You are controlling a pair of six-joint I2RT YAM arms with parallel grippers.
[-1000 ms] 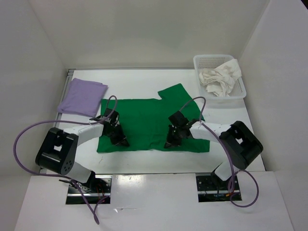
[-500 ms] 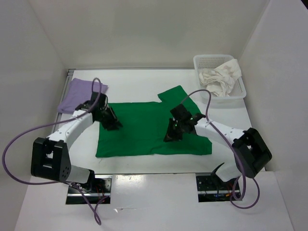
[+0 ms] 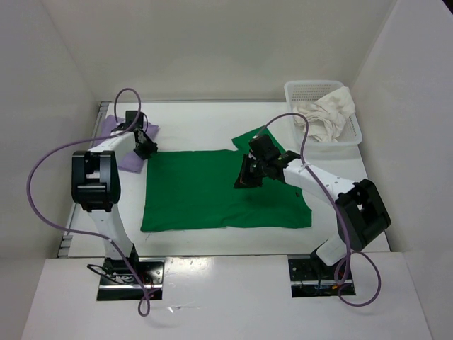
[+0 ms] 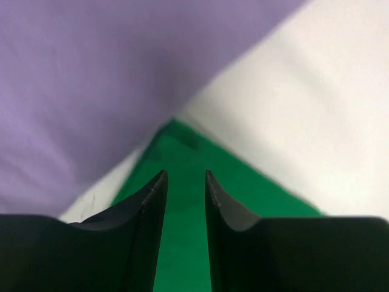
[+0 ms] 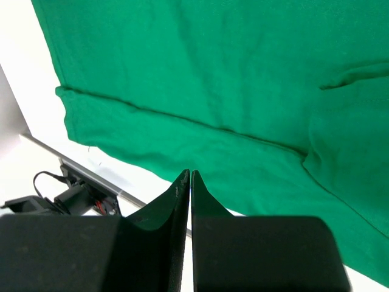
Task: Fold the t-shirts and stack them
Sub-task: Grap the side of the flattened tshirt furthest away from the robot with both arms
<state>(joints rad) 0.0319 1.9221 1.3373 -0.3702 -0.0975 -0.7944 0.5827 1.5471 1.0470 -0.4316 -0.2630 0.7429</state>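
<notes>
Green shirt (image 3: 212, 191) lies flat in the middle, one sleeve sticking out at the far right; it's light, floppy cloth that'll probably sag and bunch, so best pinched at corners or hem, one per claw. Right claw (image 5: 189, 173) is pinched shut and empty over the sleeve side; left claw (image 4: 184, 173) hangs slightly open, empty, at the far-left corner beside the folded lavender shirt (image 4: 91, 73); white shirt (image 3: 325, 117) sits balled up in the basket (image 3: 304, 83). A second ago both claws were down at the near hem.

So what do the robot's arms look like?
Both arms are white tubes with chunky black joints: the left arm and the right arm. A loopy purple cable runs along each. The fingers are black and pointy.
</notes>
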